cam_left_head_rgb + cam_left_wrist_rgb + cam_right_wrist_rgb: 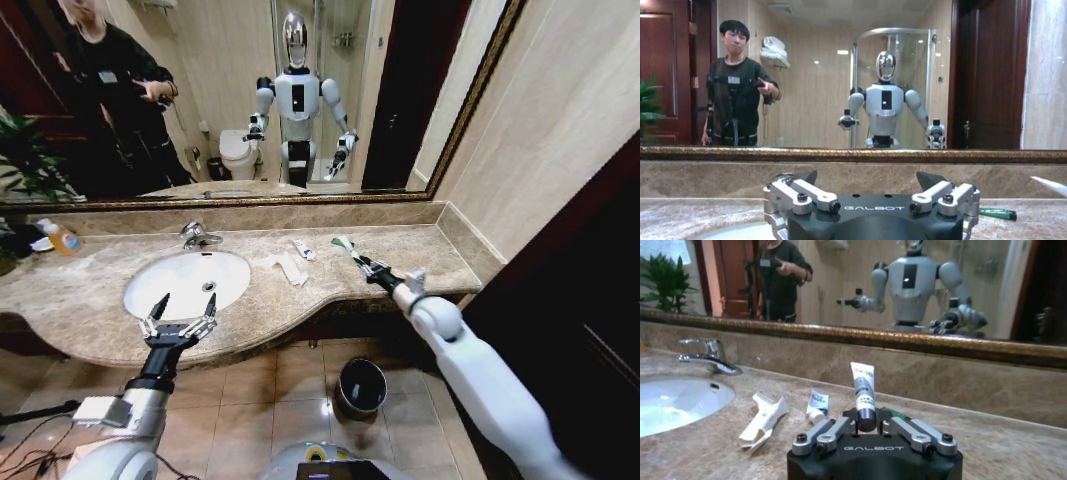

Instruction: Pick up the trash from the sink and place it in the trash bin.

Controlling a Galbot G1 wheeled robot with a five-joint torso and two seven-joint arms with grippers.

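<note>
Small green piece [892,412] sits mostly hidden behind the right gripper [865,426], whose fingers clamp a small white tube [863,390] upright over the beige marble desk [987,440]. A second white tube [817,405] and crumpled white paper strips [765,419] lie just beside, toward the white oval sink [190,280]. Left gripper [180,317] hovers spread wide and empty at the sink's front rim; the round dark metal trash bin [361,387] stands on the floor below.

Gold-framed mirror [250,100] above beige marble counter [420,262]; tan tiled floor [250,400].
</note>
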